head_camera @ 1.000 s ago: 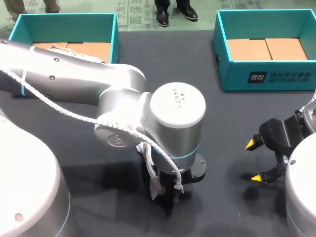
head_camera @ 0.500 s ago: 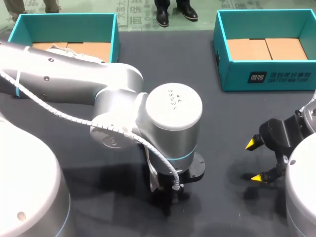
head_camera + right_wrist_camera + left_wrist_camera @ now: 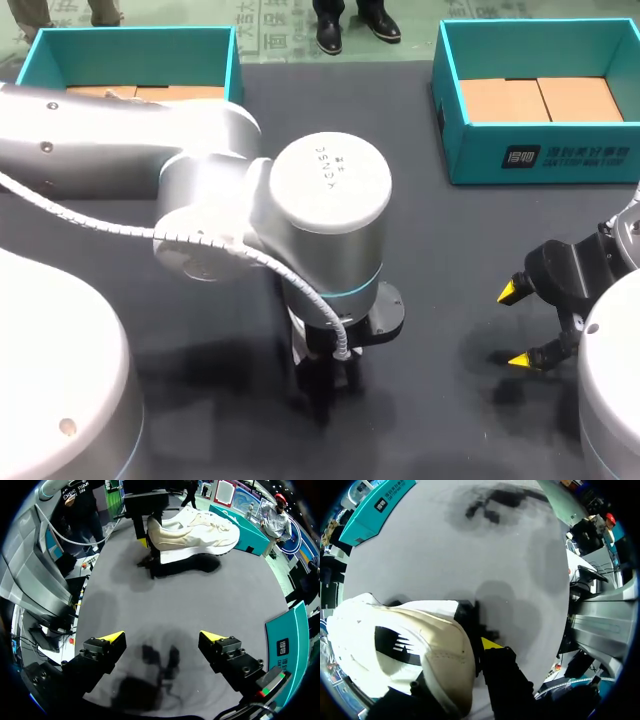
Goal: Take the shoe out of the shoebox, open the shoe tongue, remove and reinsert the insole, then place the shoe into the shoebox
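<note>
Gripping the heel end of the white shoe (image 3: 197,530), the left hand (image 3: 148,541) is seen from the right wrist view to be pinching it from two sides, with one yellow fingertip (image 3: 142,542) showing just outside the heel. The shoe is held clear of the dark bench (image 3: 200,610), roughly level, and its shadow is cast on the surface directly beneath it. In the left wrist view the heel is pressed against the inner face of one finger (image 3: 490,642), while the opposite finger is hidden behind the shoe. From the head view little of the shoe can be made out, since it is covered by the left arm (image 3: 200,190), which is stretched in from the left side to the middle of the bench. Only a sliver of white is seen under the wrist.

The right hand (image 3: 515,325) is held at the right side of the bench, well apart from the shoe, with its fingers spread wide. Its shadow is thrown on the bench under it.

Two teal shoeboxes are set along the far edge of the bench. The left shoebox (image 3: 130,45) is partly hidden behind the left arm, and the right shoebox (image 3: 480,150) is placed at the far right corner. Brown cardboard is seen on the floor of each.
</note>
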Action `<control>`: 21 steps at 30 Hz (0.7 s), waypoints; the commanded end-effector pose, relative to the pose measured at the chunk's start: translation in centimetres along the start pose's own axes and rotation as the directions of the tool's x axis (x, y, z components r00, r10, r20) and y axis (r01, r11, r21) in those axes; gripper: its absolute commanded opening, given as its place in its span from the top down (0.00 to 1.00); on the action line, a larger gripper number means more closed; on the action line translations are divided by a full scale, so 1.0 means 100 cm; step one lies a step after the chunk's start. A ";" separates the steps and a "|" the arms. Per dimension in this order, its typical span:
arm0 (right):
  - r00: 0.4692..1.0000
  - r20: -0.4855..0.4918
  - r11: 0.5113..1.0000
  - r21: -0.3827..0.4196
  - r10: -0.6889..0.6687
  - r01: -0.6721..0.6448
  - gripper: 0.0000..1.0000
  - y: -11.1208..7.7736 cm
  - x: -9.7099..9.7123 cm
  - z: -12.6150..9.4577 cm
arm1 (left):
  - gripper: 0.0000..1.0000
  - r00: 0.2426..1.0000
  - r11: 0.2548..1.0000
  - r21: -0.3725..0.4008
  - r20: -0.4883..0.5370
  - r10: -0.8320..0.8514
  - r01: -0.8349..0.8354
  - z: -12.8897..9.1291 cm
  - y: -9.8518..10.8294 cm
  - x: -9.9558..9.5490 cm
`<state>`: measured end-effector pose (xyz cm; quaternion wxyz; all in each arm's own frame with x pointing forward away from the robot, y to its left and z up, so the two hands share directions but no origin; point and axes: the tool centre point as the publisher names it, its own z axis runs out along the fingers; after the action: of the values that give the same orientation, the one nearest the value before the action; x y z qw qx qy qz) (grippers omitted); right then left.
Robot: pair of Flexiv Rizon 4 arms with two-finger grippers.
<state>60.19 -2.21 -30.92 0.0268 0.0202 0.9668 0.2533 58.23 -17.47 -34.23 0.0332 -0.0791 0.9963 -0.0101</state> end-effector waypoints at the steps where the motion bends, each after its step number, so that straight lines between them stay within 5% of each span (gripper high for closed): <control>1: 1.000 0.004 1.000 0.001 0.000 0.000 0.00 0.000 0.003 -0.001 | 1.00 1.000 1.000 0.013 -0.001 0.010 -0.010 -0.037 0.017 -0.012; 21: 1.000 0.004 1.000 0.001 0.000 0.000 0.00 0.000 0.003 -0.001 | 1.00 0.987 0.992 -0.015 -0.105 0.125 -0.127 -0.094 0.054 -0.090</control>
<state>60.19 -2.21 -30.92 0.0268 0.0202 0.9668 0.2533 64.53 -12.47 -26.12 -0.0079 -0.0175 0.9997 0.0134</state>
